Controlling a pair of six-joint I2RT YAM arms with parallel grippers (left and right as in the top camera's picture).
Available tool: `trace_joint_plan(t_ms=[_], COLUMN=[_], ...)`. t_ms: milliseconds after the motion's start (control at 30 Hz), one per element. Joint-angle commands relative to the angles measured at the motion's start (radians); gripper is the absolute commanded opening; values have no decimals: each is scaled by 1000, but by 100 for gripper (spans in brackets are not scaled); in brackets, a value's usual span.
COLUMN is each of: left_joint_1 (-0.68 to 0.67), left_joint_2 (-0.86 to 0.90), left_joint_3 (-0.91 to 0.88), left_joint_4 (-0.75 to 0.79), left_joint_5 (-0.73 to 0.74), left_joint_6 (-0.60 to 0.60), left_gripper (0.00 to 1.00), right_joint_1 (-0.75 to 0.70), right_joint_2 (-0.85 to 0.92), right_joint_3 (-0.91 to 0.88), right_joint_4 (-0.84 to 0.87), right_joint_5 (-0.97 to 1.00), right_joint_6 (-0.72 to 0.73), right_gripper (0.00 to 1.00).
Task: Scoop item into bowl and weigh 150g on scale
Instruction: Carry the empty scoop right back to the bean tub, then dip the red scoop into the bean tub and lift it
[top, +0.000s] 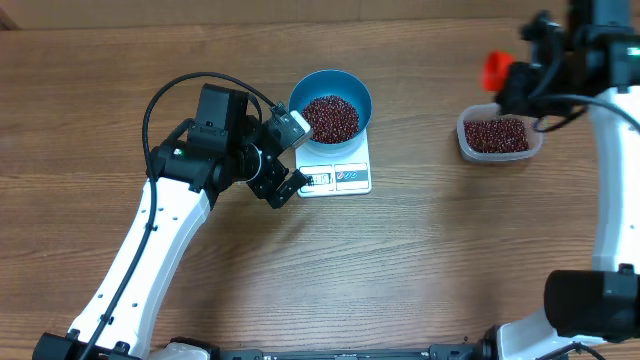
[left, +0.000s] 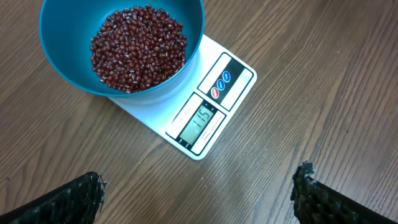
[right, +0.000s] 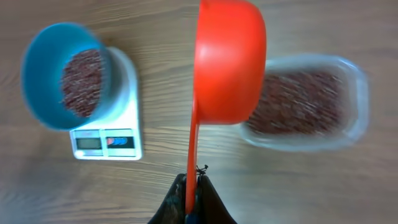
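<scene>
The blue bowl (top: 296, 98) stands on the white scale (top: 337, 176) and holds a heap of dark red beans, the item (top: 331, 118). My left gripper (top: 295, 158) hovers open just left of the scale's display end with nothing between its fingers (left: 81, 199). In the left wrist view the bowl (left: 193, 37), the beans (left: 138, 46) and the scale (left: 214, 106) lie ahead of it. At the right, my right gripper (right: 194, 183) is shut on the handle of an orange scoop (right: 230, 62). The scoop is turned on its side above the tub's left end, and its inside is hidden.
A clear plastic tub (top: 463, 136) with more beans (top: 497, 134) sits at the right, below the right arm. In the right wrist view the tub (right: 354, 99) lies right of the scale (right: 106, 143). Bare wooden tabletop lies between them and toward the front.
</scene>
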Motion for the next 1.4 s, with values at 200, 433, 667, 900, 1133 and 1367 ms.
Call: trace_joint_plan(t_ms=[200,433,667,900,1133,1367], left_joint_1=[2,2,2,2,2,2], left_joint_2=[4,4,4,4,4,4], left_joint_3=[-4,-4,-4,-4,-4,-4], left_joint_4=[0,0,0,0,0,0], left_joint_5=[6,6,6,6,6,6], left_joint_6=[-14,-14,-14,-14,-14,-14], left_gripper=[99,100,100,100,99,99], right_joint_1=[-101,-91,-89,-69,-52,-47], right_joint_2=[56,109,148,228,304,333], right_joint_3=[-72,-133,-198,-208,-208,-208], right_joint_4=[2,4,44,64,77,68], right_joint_5=[72,173,194,194,194,62], right_joint_6=[-21,-20,-20,-21,-21,-101], right_gripper=[4,4,4,4,4,4])
